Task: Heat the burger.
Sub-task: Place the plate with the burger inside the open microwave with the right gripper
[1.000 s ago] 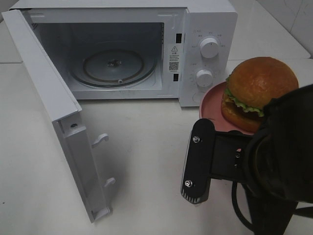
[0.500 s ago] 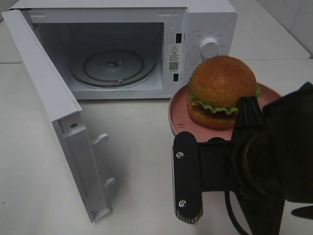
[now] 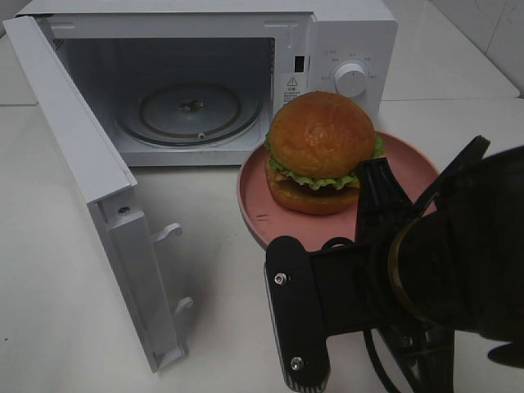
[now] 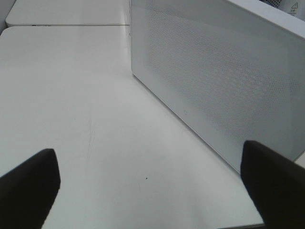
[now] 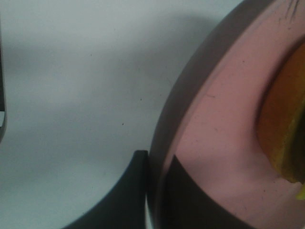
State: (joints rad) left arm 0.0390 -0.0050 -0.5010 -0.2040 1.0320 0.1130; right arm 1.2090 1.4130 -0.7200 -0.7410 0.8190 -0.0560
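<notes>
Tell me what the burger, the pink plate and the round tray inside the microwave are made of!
The burger looks like a plastic or rubber toy, because its bun is very glossy and even. The plate is smooth pink with a soft sheen, maybe plastic or ceramic; I can't tell which. The tray seems to be clear glass, since you can see through it and it glints.

Microwave (image 3: pixel 352 33) mouth gapes wide (turntable (image 3: pixel 190 112) inside); swung-out door (image 3: pixel 90 188) walls the left; burger (image 3: pixel 319 147) and plate (image 3: pixel 407 160) front its right edge.
</notes>
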